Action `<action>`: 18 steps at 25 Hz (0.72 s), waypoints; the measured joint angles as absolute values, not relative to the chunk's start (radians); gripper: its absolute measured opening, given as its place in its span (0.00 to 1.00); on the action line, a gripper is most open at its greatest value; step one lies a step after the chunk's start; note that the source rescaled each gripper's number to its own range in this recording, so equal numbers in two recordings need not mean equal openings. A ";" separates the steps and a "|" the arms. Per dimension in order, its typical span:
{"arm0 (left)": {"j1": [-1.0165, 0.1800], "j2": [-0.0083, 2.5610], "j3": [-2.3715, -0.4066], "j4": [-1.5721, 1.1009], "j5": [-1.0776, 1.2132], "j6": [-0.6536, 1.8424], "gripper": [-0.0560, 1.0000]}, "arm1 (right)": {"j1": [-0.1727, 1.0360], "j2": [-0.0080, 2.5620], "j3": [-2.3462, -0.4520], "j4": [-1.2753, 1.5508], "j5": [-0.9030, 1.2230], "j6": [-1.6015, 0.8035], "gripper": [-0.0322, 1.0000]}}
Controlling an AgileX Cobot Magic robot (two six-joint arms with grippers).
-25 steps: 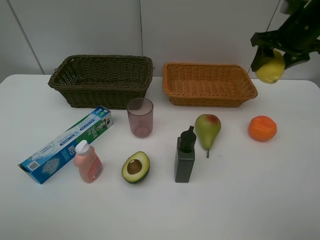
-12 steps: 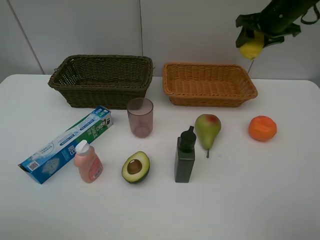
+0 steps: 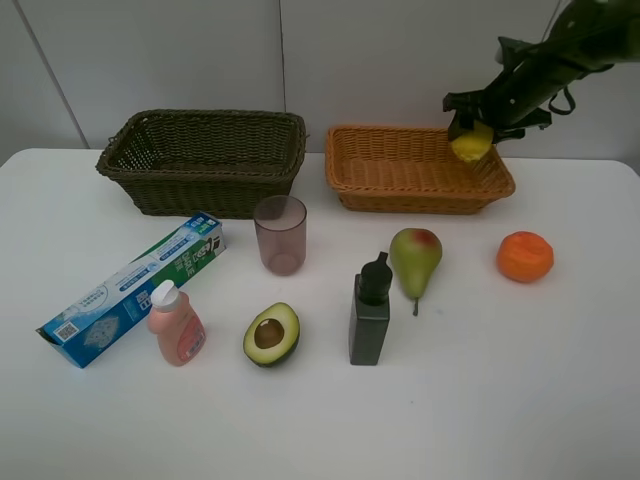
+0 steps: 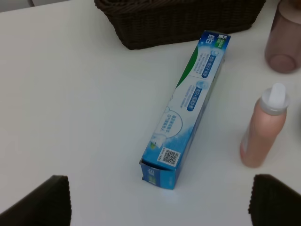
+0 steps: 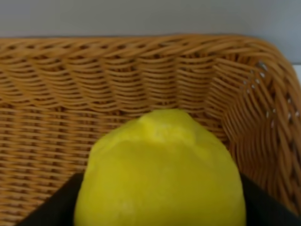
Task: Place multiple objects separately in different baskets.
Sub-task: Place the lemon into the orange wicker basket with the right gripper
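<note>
My right gripper (image 3: 472, 132) is shut on the yellow lemon (image 3: 471, 145) and holds it over the right end of the orange-tan basket (image 3: 415, 170). In the right wrist view the lemon (image 5: 162, 174) fills the foreground above the basket's weave (image 5: 70, 122). The dark olive basket (image 3: 205, 160) stands to its left and holds nothing I can see. On the table lie the orange (image 3: 525, 256), pear (image 3: 415, 258), dark square bottle (image 3: 369, 310), halved avocado (image 3: 271, 334), pinkish cup (image 3: 280, 234), pink pump bottle (image 3: 176, 323) and toothpaste box (image 3: 132, 289). My left gripper (image 4: 160, 200) is open short of the box (image 4: 188, 108).
The white table (image 3: 500, 400) ends at a pale wall behind the baskets. In the left wrist view the pump bottle (image 4: 263, 127) stands beside the toothpaste box, with the cup (image 4: 283, 40) and the dark basket's wall (image 4: 178, 19) beyond.
The right arm carried the lemon from high at the right edge leftward and down, to just over the orange-tan basket's right end. Nothing else moved.
</note>
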State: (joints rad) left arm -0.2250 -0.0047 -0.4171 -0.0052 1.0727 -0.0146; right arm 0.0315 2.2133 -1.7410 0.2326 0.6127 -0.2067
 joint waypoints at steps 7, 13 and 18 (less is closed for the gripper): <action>-0.225 -0.008 -0.416 -0.005 1.073 -0.015 1.00 | 0.034 2.259 -1.741 0.238 0.566 -0.245 0.39; -0.225 -0.008 -0.416 -0.005 1.073 -0.015 1.00 | 0.046 2.260 -1.741 0.240 0.562 -0.247 0.39; -0.225 -0.008 -0.416 -0.005 1.073 -0.015 1.00 | 0.046 2.260 -1.741 0.240 0.561 -0.248 0.39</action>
State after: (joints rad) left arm -0.2250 -0.0077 -0.4157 -0.0052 1.0727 -0.0146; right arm 0.0456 2.2599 -1.7410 0.2402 0.5608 -0.2478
